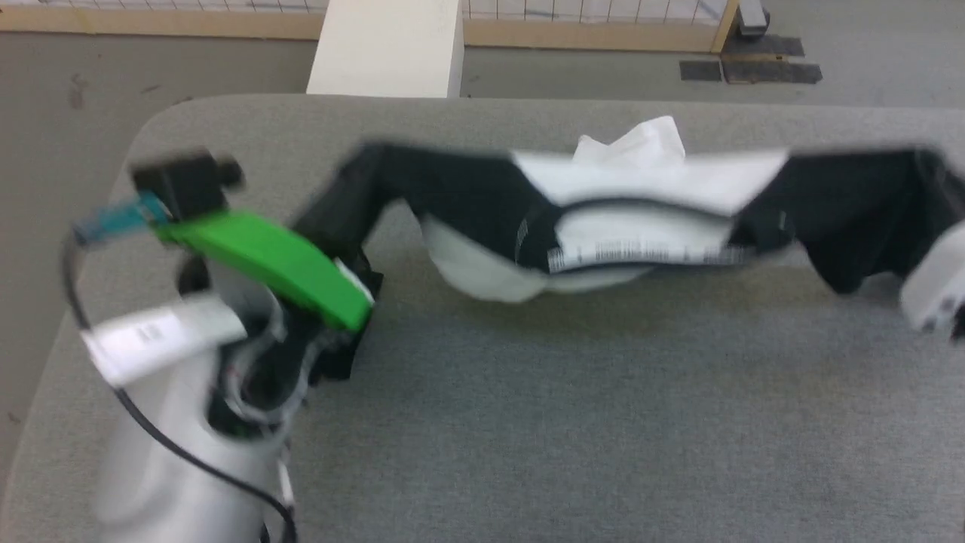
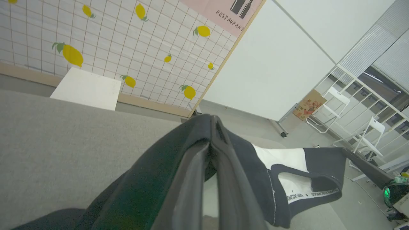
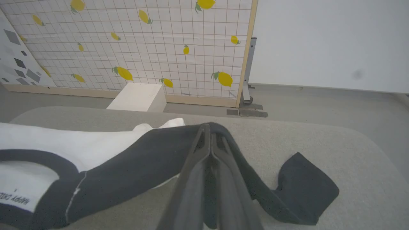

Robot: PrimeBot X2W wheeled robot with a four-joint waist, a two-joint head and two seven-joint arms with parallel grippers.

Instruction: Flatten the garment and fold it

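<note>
Both black shoulders of the garment [image 1: 641,181] are pinched. The left fingers [image 2: 188,185] are closed on one and the right fingers [image 3: 191,182] on the other. The shirt hangs stretched between them above the grey desk [image 1: 603,422], neckline sagging, one sleeve end trailing on the surface. This appears to be the flattening step. The next move likely calls for lowering it evenly and keeping it taut, so the body lies smooth.

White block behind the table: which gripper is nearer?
Left. The left gripper holds the garment roughly in front of the block; right gripper holds it far to the right.
</note>
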